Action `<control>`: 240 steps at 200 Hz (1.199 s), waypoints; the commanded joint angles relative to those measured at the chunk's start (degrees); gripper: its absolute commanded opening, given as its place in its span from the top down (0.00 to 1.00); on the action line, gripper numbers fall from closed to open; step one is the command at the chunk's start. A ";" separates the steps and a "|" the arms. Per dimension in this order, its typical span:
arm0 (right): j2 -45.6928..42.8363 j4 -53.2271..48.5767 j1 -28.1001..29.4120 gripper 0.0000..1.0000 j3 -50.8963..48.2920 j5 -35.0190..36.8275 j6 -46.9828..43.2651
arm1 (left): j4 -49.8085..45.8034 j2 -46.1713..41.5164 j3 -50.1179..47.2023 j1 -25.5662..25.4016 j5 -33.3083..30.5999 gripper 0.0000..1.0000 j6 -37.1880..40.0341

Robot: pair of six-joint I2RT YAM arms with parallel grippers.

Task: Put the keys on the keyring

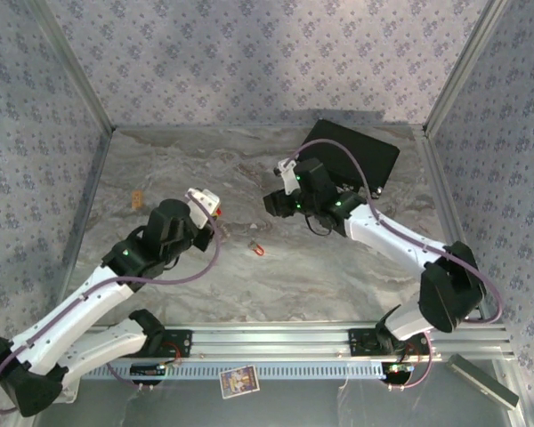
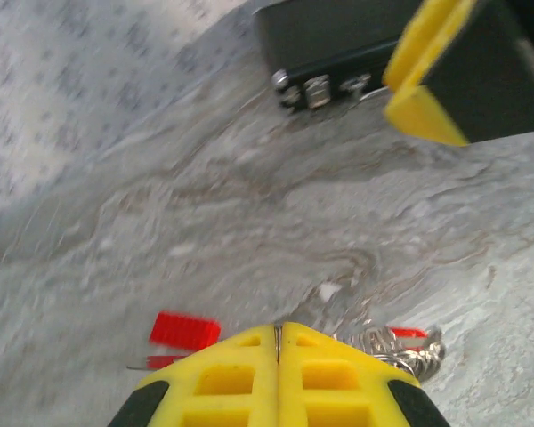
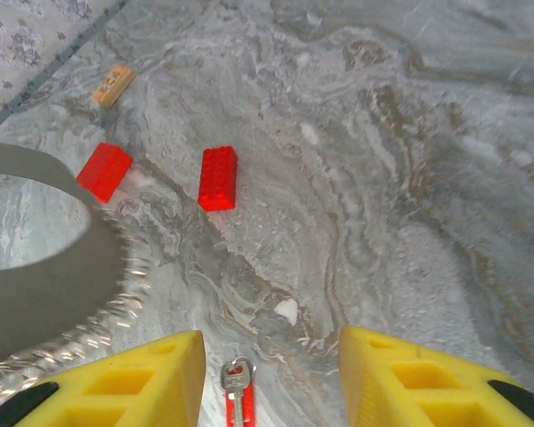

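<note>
Right end effector (image 3: pixel 271 345) spread above one key (image 3: pixel 236 381), two bricks (image 3: pixel 218 178) (image 3: pixel 104 171).

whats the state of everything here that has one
left gripper, shut
right gripper, open, aimed at the key
key, flat on the table, on a ring
grey curved band with a toothed edge, partly in frame
black box, closed
red bricks, lying flat, apart
</note>
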 commanded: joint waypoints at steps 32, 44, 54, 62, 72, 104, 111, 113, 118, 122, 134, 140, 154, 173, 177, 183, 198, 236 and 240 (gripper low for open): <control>-12.14 2.32 -6.31 0.55 -8.77 -8.35 -2.34 | 7.60 6.34 3.40 -0.47 29.03 1.00 23.19; -15.69 2.94 -8.22 0.55 -10.62 -9.96 -2.29 | 8.93 7.41 3.32 -1.24 32.96 1.00 26.14; -18.80 3.71 -9.29 0.56 -12.31 -10.13 -2.85 | 13.19 8.56 2.65 -1.48 33.93 1.00 24.47; -21.27 4.42 -9.63 0.56 -13.73 -9.82 -3.93 | 15.42 9.77 2.47 -1.48 35.07 1.00 23.80; -24.02 4.81 -9.65 0.56 -15.18 -9.94 -5.97 | 16.69 11.47 2.68 -1.47 35.94 1.00 23.83; -31.23 8.06 -7.63 0.56 -20.30 -9.21 -11.03 | 20.65 16.16 2.96 -1.40 39.98 1.00 22.29; -32.67 10.18 -7.14 0.56 -21.99 -8.85 -11.55 | 21.41 16.85 2.92 -1.27 40.89 1.00 21.94; -33.02 10.77 -6.86 0.56 -22.62 -8.93 -11.76 | 21.59 17.02 2.88 -1.23 41.12 1.00 21.87; -33.86 12.19 -6.36 0.56 -23.84 -9.10 -12.45 | 22.02 17.36 2.67 -1.16 41.60 1.00 21.77; -34.31 13.01 -5.88 0.56 -24.78 -9.27 -13.15 | 22.64 17.60 2.54 -1.05 41.80 1.00 21.41; -35.72 15.10 -4.19 0.56 -27.36 -10.40 -16.39 | 25.33 17.84 1.42 -0.18 42.74 1.00 19.81; -36.19 15.86 -3.01 0.56 -28.73 -10.89 -18.56 | 26.66 17.80 0.84 0.49 43.74 1.00 18.62; -36.78 16.67 0.14 0.57 -31.19 -10.38 -25.18 | 28.98 17.35 -0.46 1.72 46.49 1.00 16.21; -36.18 17.08 2.91 0.59 -32.54 -10.72 -29.77 | 29.85 16.45 -1.92 2.44 49.55 1.00 15.41; -35.88 17.25 2.97 0.59 -32.63 -11.38 -29.99 | 29.80 16.37 -2.20 2.54 50.49 1.00 15.38; -35.19 17.58 2.96 0.60 -32.58 -12.45 -30.03 | 29.97 16.07 -2.61 2.73 51.75 1.00 15.34; -33.48 18.33 3.00 0.62 -32.20 -15.42 -29.89 | 30.36 15.67 -3.61 3.04 54.60 1.00 15.46; -29.39 23.95 2.17 0.69 -33.21 -23.50 -29.54 | 31.62 14.16 -5.74 3.08 60.27 1.00 17.91; -29.08 23.97 2.04 0.69 -33.13 -23.87 -29.63 | 31.30 14.15 -5.72 3.09 60.37 1.00 18.05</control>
